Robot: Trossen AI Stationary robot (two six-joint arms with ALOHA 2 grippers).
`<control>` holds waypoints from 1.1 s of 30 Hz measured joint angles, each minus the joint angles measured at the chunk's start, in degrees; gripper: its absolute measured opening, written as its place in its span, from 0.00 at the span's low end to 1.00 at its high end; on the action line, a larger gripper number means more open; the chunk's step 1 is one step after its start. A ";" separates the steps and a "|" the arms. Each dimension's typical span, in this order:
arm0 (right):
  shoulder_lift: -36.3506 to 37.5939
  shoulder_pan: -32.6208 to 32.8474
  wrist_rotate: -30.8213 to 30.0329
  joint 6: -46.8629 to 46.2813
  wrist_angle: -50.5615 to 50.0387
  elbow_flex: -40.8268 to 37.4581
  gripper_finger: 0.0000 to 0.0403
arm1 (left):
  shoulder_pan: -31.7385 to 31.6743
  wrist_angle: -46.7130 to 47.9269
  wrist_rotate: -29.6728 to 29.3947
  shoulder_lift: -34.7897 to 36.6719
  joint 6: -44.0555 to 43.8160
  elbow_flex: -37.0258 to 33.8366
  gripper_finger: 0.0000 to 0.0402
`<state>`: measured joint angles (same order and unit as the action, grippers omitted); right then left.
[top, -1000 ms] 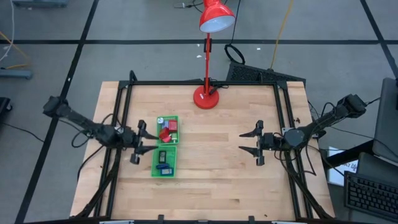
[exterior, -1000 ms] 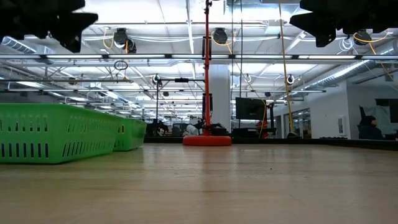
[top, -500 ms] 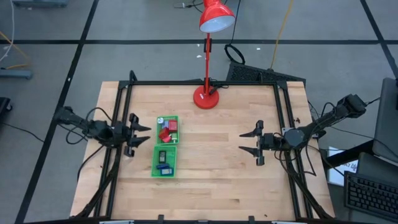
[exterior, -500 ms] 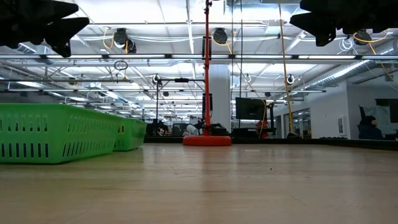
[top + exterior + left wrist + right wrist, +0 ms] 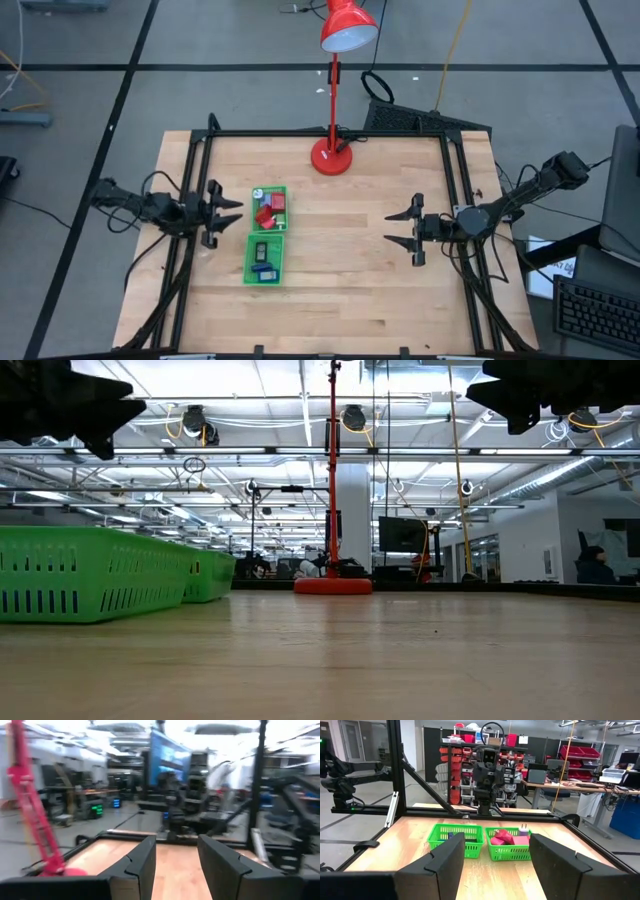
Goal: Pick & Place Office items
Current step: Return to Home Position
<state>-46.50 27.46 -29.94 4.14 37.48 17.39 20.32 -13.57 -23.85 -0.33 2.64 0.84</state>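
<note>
Two green baskets lie end to end left of the table's middle. The far basket holds red blocks [image 5: 266, 212] and a small whitish bit. The near basket holds dark rectangles with blue faces [image 5: 263, 268]. My left gripper [image 5: 234, 216] hovers just left of the baskets, open and about level, with nothing between its fingers [image 5: 142, 865]. My right gripper [image 5: 390, 228] hangs open over the right half of the table, pointing at the baskets [image 5: 480, 842] from well away. Both show at the top corners of the low view.
A tall red desk lamp stands on its base [image 5: 331, 156] at the far middle of the table. A black frame [image 5: 320, 133] runs round the table's edges. Bare wood lies between the baskets and my right gripper.
My left gripper has moved a little toward the far side of the table and turned slightly, staying at about the same height. The items in the baskets have not moved.
</note>
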 joint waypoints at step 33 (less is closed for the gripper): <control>-0.02 -0.15 4.78 2.58 -8.37 -0.04 0.52 | -9.08 9.45 8.44 -0.03 -2.93 0.02 0.49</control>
<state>-46.52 27.32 -25.16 6.72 29.11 17.34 11.24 -4.11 -15.41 -0.36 -0.29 0.86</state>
